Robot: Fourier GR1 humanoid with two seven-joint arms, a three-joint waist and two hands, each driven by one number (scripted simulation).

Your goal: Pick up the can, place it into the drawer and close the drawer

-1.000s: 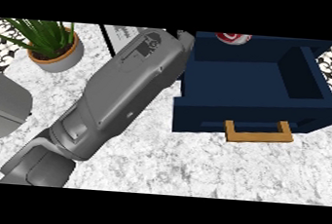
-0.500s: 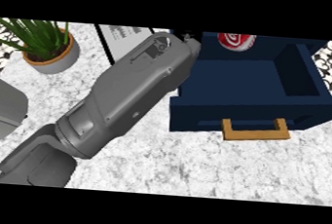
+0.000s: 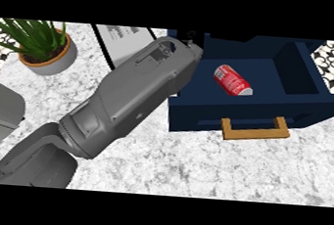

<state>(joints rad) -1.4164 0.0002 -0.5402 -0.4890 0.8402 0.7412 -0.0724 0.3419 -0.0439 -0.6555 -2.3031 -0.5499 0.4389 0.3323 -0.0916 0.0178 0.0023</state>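
1. A red cylindrical metal can is seen lying on its side on the floor of an open dark-blue drawer, tilted diagonally, apart from the walls.
2. The placing step is judged complete, since the can rests inside the compartment with nothing holding it.
3. The drawer is pulled out toward the lower edge of the view, its flat wooden handle projecting from the front panel over a white marbled counter; closing is judged to be the step left.
4. A large grey forearm is stretched diagonally from the lower left up to the drawer's left rear corner. Which arm it is cannot be told for certain; from its entry at the left it is taken as the left one.
5. Its hand shows only in part beyond the wrist, over the drawer's rear, cut off by the top edge of the view, so whether the fingers are straight or curled cannot be told.
6. The other hand is not shown in the view.
7. A pushing contact on the front panel or handle would be called for next; the arm is judged poorly placed for that where it now lies.
8. A green spiky plant in a grey pot stands at the upper left, well apart from the drawer.
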